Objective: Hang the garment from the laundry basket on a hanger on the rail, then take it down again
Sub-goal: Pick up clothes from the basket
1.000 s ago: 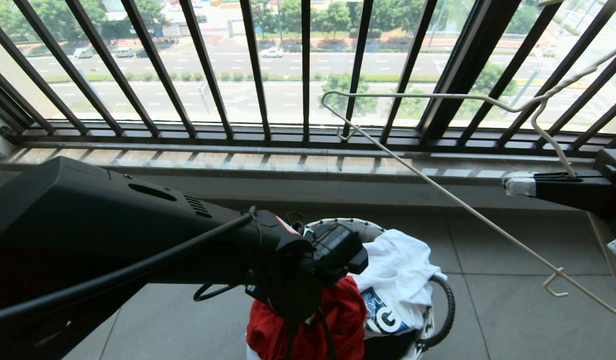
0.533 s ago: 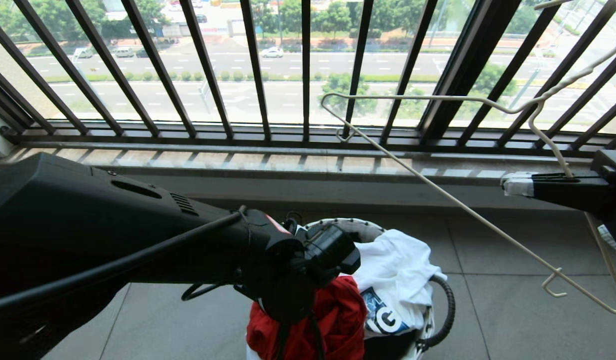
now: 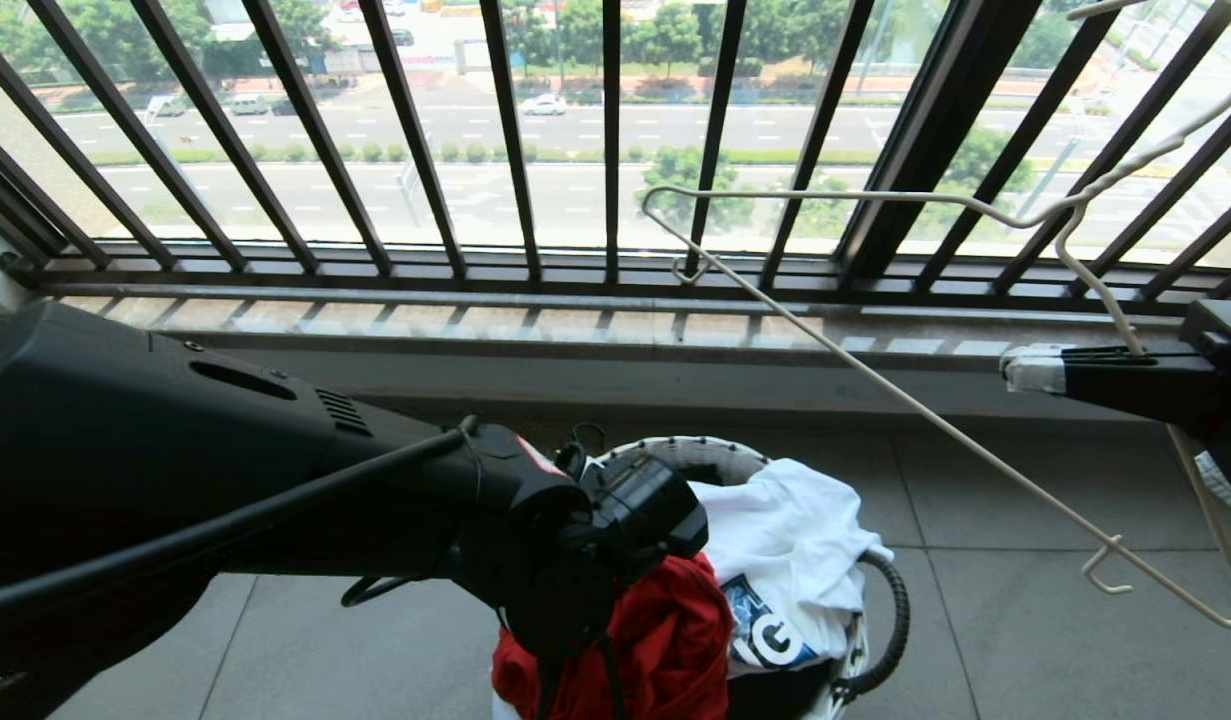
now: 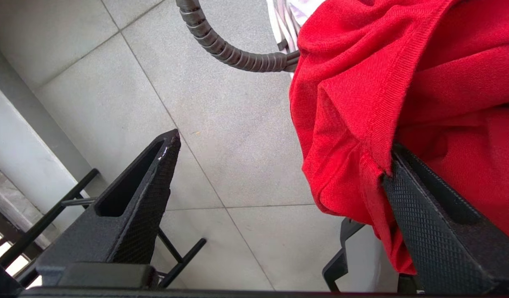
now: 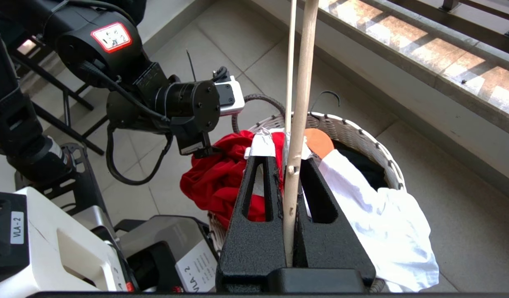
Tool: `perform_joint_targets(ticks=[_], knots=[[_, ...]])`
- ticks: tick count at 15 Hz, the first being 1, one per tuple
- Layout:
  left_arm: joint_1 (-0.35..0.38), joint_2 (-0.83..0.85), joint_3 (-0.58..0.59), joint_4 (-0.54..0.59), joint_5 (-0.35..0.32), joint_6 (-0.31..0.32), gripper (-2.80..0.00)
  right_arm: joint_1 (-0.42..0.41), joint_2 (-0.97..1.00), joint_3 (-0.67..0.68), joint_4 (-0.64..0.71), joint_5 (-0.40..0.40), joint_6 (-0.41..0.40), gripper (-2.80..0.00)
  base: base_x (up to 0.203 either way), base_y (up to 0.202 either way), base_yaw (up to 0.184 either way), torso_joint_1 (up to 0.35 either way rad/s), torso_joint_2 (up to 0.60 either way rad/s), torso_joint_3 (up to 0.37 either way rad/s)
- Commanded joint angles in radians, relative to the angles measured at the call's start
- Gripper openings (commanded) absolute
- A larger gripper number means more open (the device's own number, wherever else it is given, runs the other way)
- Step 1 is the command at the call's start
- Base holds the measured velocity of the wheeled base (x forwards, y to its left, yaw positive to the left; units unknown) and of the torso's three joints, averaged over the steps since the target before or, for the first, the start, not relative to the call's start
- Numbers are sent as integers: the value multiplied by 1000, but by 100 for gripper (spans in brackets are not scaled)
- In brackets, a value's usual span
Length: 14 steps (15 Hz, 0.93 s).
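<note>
The red garment lies heaped on the near side of the laundry basket. My left arm's wrist hangs over it and hides the fingers in the head view. In the left wrist view my left gripper stands wide open. A fold of the garment drapes over one finger, and bare floor shows in the rest of the gap. At the right my right gripper is shut on the off-white wire hanger, held up above the floor. The rail is out of view.
A white shirt with a dark-blue print spills over the basket's far right side. A dark loop handle curves beside it. The black railing and stone ledge stand behind. My base sits close to the basket.
My left gripper has opened wider, and the left arm has drifted a little to the left over the red garment. The right arm and the hanger have kept still.
</note>
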Motion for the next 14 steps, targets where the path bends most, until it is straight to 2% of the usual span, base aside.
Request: perform_joint_targets(ticks=[1, 11, 14], knots=[[1, 27, -3, 1, 15, -3, 0, 0, 2, 0, -1, 6, -1, -280, 0, 0, 0, 0, 0, 0], [3, 53, -34, -7, 2, -11, 0, 0, 2, 0, -1, 6, -1, -280, 0, 0, 0, 0, 0, 0], [3, 89, -32, -45, 7, -11, 0, 0, 2, 0, -1, 6, -3, -280, 0, 0, 0, 0, 0, 0]])
